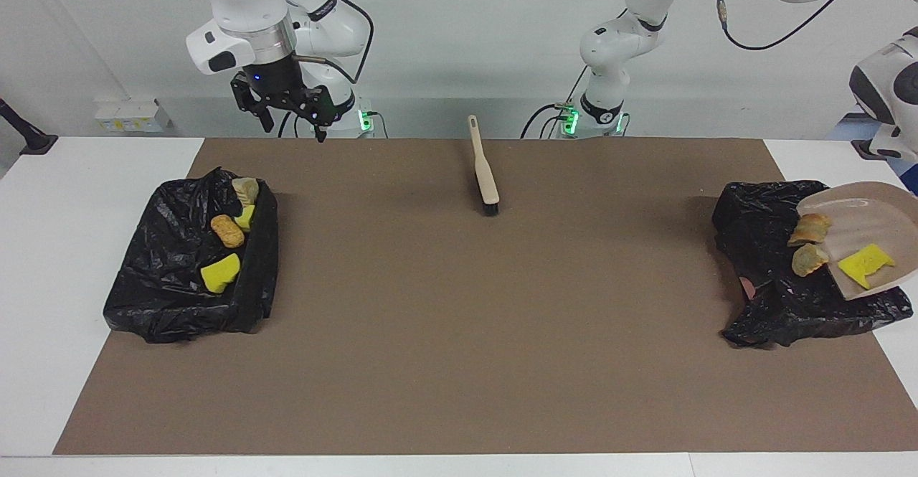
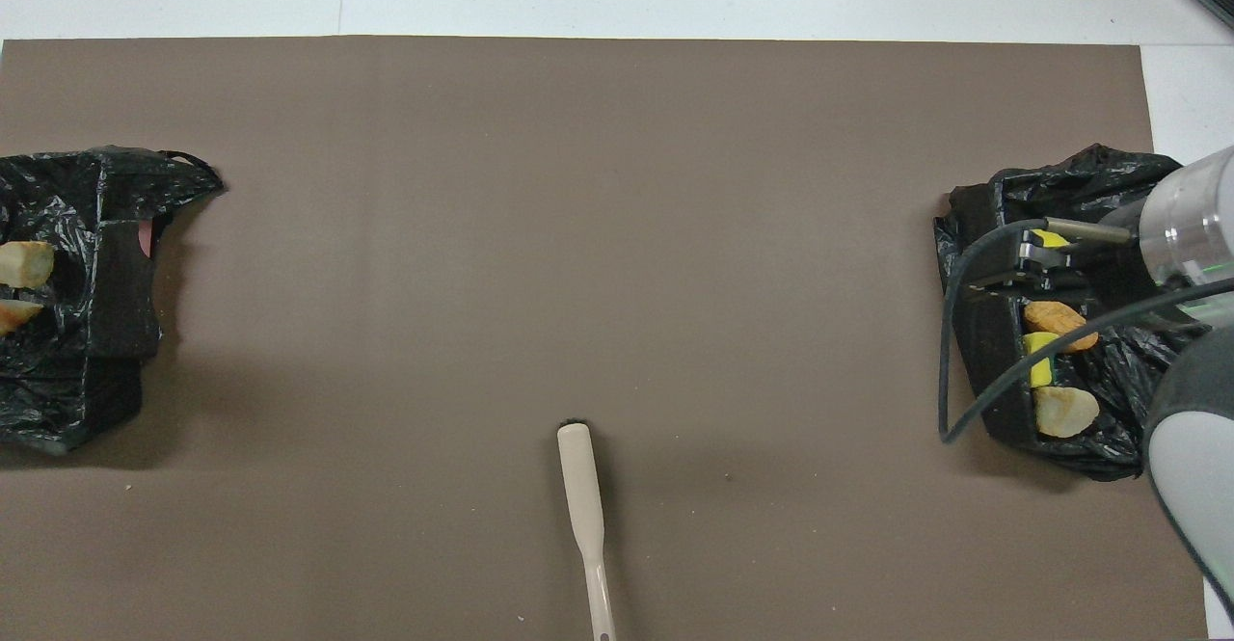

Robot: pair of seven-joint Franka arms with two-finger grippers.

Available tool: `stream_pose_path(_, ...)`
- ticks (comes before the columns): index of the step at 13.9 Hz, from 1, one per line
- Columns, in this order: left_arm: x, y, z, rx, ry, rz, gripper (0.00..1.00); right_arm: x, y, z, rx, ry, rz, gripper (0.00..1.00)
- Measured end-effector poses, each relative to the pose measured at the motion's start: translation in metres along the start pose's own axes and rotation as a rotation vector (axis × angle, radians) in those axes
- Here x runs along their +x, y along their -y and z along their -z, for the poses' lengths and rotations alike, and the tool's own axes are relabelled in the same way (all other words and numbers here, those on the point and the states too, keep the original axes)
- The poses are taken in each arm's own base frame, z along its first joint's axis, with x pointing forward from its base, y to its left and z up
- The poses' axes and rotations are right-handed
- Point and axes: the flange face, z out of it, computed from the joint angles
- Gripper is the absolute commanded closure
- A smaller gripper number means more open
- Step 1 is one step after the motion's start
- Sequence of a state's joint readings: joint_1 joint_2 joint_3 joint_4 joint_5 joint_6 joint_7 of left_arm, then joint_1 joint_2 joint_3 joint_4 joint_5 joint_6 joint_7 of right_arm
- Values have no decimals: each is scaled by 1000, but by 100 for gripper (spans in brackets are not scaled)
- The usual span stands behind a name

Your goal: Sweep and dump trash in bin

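The beige dustpan (image 1: 871, 215) hangs tilted over the black-bagged bin (image 1: 767, 283) at the left arm's end. It holds a yellow sponge chunk (image 1: 866, 264) and two beige lumps (image 1: 810, 229) at its lower lip. The left arm runs out of view, so its gripper is hidden. The bin also shows in the overhead view (image 2: 87, 333), with the two lumps (image 2: 24, 265) over it. My right gripper (image 1: 294, 124) is open, empty and raised by a second bagged bin (image 1: 179, 298). That bin holds two yellow chunks (image 1: 220, 274), an orange-brown lump (image 1: 227, 231) and a beige lump (image 1: 245, 190).
The beige brush with black bristles (image 1: 486, 168) lies on the brown mat (image 1: 459, 333) at the middle, near the robots; it also shows in the overhead view (image 2: 583, 496). In that view the right gripper (image 2: 1027, 265) covers part of the second bin (image 2: 1109, 429).
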State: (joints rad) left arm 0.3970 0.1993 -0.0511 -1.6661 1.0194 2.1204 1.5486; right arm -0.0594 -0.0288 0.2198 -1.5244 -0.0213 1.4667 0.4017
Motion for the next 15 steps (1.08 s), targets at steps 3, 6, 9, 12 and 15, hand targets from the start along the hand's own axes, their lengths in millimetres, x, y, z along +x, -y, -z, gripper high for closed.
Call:
stream_pose_path(3,-9,-10,9,-8,90,-9,100,2,0,-2,-3,10,0,0)
stream_pose_path(6,-23,-16,24,2,116,5,100,4,-2,-3,-4,13,-5,0)
stream_pose_path(9,-32,-19,48,3,130,23,100,6,-9,-3,-5,21,-18,0)
stream_pose_path(12,-10,-15,80,-31,42,53,100,9,-22,2,-3,21,-41,0)
stream_pose_path(15,23,-11,100,-86,-106,165,100,10,-23,3,-2,19,-43,0)
